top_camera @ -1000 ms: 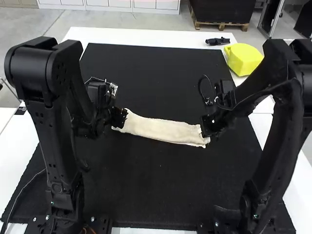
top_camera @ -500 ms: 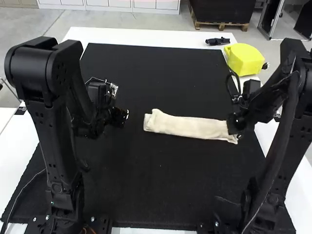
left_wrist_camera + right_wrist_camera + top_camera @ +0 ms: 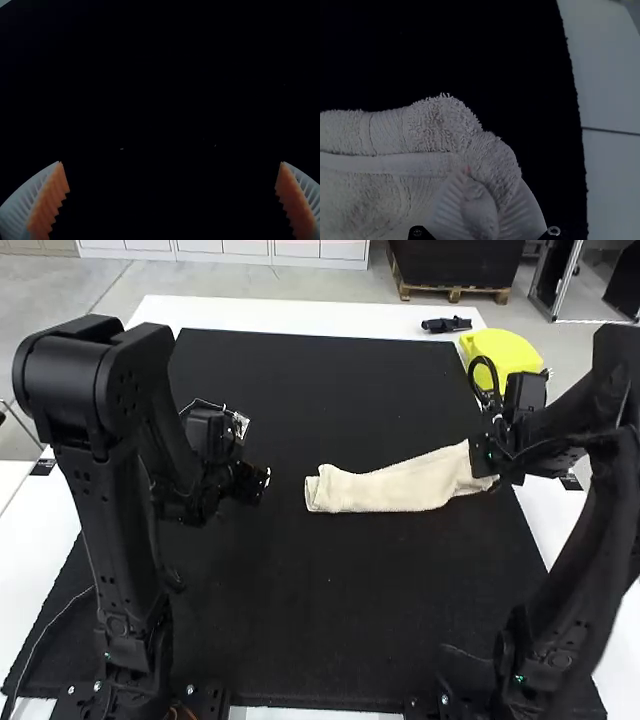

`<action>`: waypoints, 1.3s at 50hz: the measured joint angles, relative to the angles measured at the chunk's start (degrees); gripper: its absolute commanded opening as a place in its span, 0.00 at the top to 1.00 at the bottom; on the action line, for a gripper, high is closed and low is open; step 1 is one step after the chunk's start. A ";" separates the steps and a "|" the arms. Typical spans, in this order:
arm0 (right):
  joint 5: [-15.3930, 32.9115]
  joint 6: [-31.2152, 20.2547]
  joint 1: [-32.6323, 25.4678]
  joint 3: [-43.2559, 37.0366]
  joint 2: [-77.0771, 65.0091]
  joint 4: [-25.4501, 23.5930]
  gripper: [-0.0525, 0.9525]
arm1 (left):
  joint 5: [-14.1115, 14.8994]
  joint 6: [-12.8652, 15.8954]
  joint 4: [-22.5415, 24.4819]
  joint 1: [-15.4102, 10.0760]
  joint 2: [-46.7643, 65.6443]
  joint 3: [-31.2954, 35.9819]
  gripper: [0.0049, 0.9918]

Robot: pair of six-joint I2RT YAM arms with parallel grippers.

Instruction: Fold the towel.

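Observation:
The cream towel (image 3: 385, 489) lies as a long narrow strip across the black mat, slightly bent toward its right end. At that end my right gripper (image 3: 484, 462) holds it near the mat's right edge. In the right wrist view, the ribbed fingers of the right gripper (image 3: 479, 195) are closed on a pinched end of the thick, layered towel (image 3: 365, 195). My left gripper (image 3: 262, 483) stands over the mat, a short gap to the left of the towel's left end. From its own wrist, the left gripper (image 3: 172, 185) has its fingers wide apart with nothing between them.
A black mat (image 3: 330, 610) covers most of the white table (image 3: 300, 315). Beyond the right gripper, a yellow object (image 3: 503, 352) sits at the back right. A small black tool (image 3: 447, 325) lies on the table's back edge.
The towel has left the left gripper and slid right with the right gripper, which then moved slightly farther back, bending the towel's right part. The left gripper has stayed open and barely moved.

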 measured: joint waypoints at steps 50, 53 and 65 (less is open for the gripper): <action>2.75 10.25 26.99 -1.20 -4.02 1.14 0.96 | -0.83 0.00 -0.17 0.00 0.00 0.00 0.02; 2.75 10.97 29.64 -1.73 -4.48 1.53 0.96 | -0.96 0.00 -0.13 0.00 0.00 0.00 0.02; 2.75 11.96 37.03 -2.36 -4.46 1.99 0.96 | -1.22 0.00 0.00 0.00 0.02 0.00 0.02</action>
